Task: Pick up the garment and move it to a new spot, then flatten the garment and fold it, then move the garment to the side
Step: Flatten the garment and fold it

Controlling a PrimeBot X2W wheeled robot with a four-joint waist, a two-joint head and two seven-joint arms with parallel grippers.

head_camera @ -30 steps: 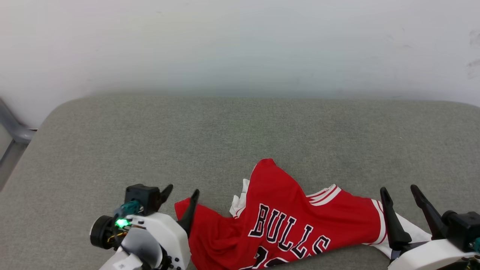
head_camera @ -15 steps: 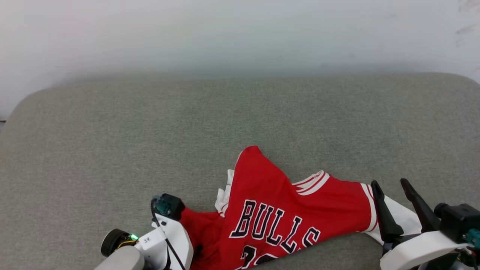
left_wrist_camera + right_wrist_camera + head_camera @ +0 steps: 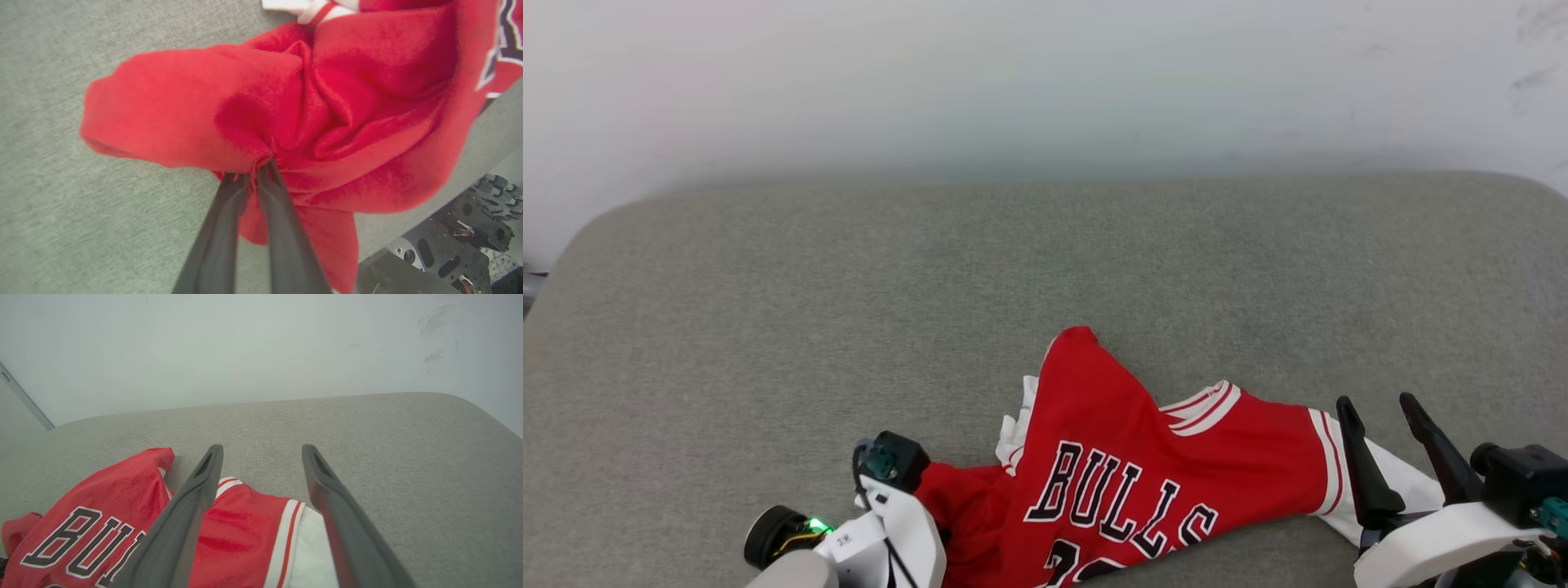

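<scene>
The left pincer [image 3: 254, 173] is pinching a bunched red fold of the Bulls jersey [image 3: 1176, 474], which is lying crumpled at the grey fabric counter's [image 3: 849, 327] front edge. The right pincer [image 3: 261, 451] is hovering spread over its white sleeve [image 3: 312, 551].

surface [image 3: 833, 278]: grey woven fabric, rounded far corners | wall [image 3: 1013, 73]: plain white, rising right behind the surface's far edge | scuff marks [image 3: 1535, 77]: dark smudges on the wall, upper right (faint, shape unclear) | grey strip [image 3: 24, 401]: slanted against the wall, far left
</scene>
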